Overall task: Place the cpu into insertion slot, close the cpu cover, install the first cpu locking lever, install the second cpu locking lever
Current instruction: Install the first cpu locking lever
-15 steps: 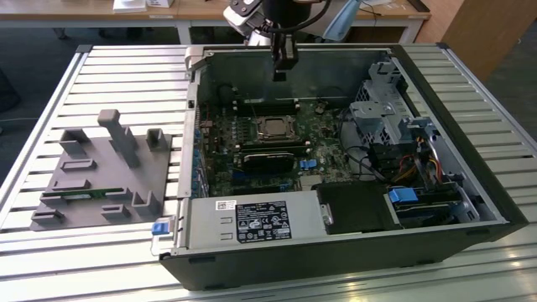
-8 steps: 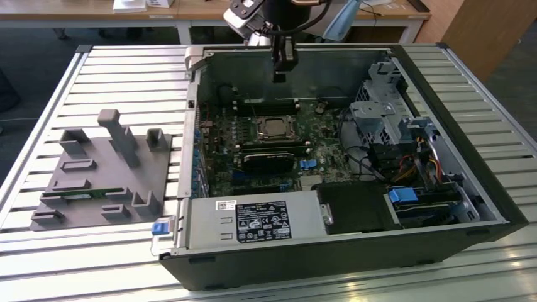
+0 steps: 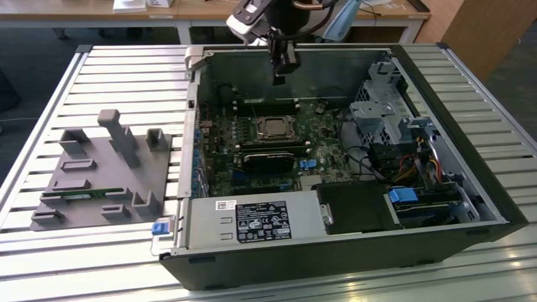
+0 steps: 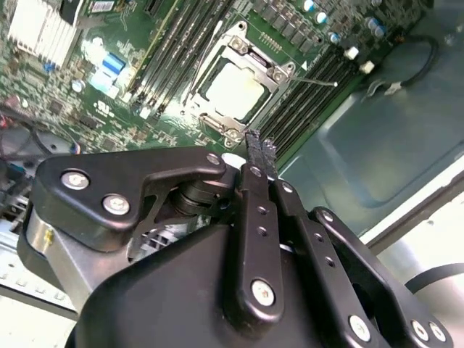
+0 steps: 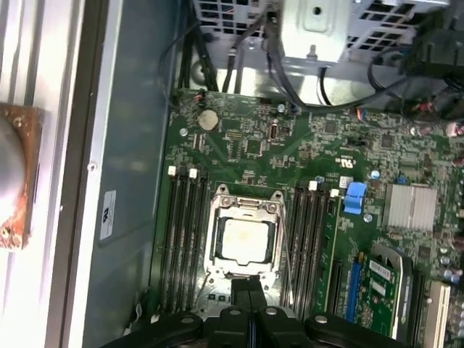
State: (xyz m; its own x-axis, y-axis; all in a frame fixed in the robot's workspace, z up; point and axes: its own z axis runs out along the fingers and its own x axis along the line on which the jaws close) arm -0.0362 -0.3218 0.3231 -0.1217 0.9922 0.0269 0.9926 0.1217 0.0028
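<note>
The cpu (image 3: 270, 128) lies flat in its socket on the green motherboard, its dull silver top showing in both wrist views (image 4: 232, 88) (image 5: 246, 241). The silvery cpu cover (image 5: 243, 206) frames it and lies down around the chip (image 4: 250, 54). A thin lever rod (image 4: 319, 81) sticks out beside the socket. My gripper (image 3: 280, 78) hangs above the board near the case's far wall, a clear gap over the socket. Its black fingertips (image 4: 259, 145) (image 5: 250, 284) are pressed together, shut on nothing.
The open computer case (image 3: 193, 163) lies on a slatted metal table. A grey power supply with a label (image 3: 260, 220) sits at the near side, and drive cages with cables (image 3: 386, 116) are on the exterior view's right. A grey fixture block (image 3: 100, 170) stands outside, on the left.
</note>
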